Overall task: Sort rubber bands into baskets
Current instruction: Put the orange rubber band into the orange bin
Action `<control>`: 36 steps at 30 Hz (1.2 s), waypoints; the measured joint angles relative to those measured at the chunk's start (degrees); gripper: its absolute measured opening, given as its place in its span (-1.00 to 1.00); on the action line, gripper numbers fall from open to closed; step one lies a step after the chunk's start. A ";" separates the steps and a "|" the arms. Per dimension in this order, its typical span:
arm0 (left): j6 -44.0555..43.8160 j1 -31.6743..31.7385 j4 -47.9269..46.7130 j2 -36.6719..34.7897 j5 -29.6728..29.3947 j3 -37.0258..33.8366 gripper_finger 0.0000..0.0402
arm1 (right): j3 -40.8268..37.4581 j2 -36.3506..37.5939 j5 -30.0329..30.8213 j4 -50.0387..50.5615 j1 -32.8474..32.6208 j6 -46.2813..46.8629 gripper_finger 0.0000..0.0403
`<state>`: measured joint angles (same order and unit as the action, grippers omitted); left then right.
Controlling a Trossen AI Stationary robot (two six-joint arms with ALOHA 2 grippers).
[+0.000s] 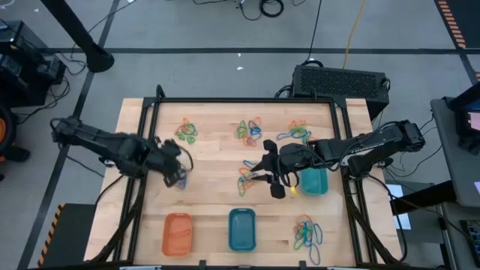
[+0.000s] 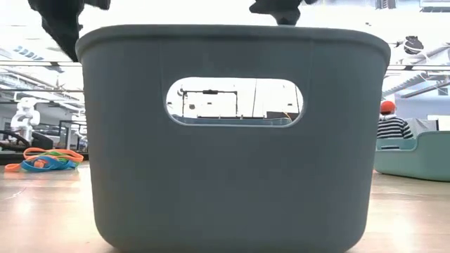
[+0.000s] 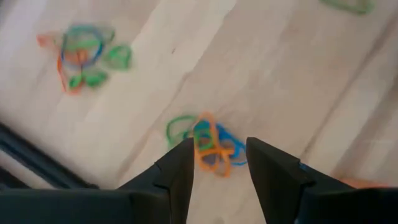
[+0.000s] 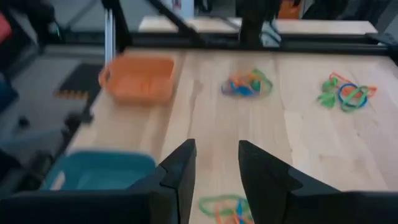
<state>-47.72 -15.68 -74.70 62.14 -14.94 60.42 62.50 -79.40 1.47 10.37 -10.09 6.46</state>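
The left gripper (image 1: 180,178) hung over the table's (image 1: 217,150) left side with its fingers (image 3: 177,171) parted, holding nothing; a small tangle of orange, blue and green bands (image 3: 208,144) lay on the wood just ahead of its tips. The right gripper (image 1: 259,171) reached toward the middle, fingers (image 4: 180,168) apart and empty, with another tangle (image 4: 227,208) just below and ahead of it. The green basket (image 1: 313,181) sat close behind that gripper, under its arm. The orange basket (image 1: 178,232) and blue basket (image 1: 241,229) stood along the near edge, well away from both grippers.
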 joint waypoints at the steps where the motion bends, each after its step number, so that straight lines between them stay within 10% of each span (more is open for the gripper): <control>1: 1.46 2.87 0.63 -0.97 1.90 -2.36 -0.23 | 0.00 0.00 0.00 -0.88 0.06 1.40 -0.43; 11: 4.62 18.51 9.32 -1.50 21.95 -21.21 -0.23 | 0.00 0.00 -0.02 -1.14 0.27 12.59 -0.43; 36: 1.62 18.55 19.00 6.28 23.91 -24.44 -0.23 | 0.00 -0.04 -0.02 9.07 0.25 12.38 -0.43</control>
<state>-46.11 2.87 -55.70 68.42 8.97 35.99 62.50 -79.44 1.45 19.44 -9.85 18.84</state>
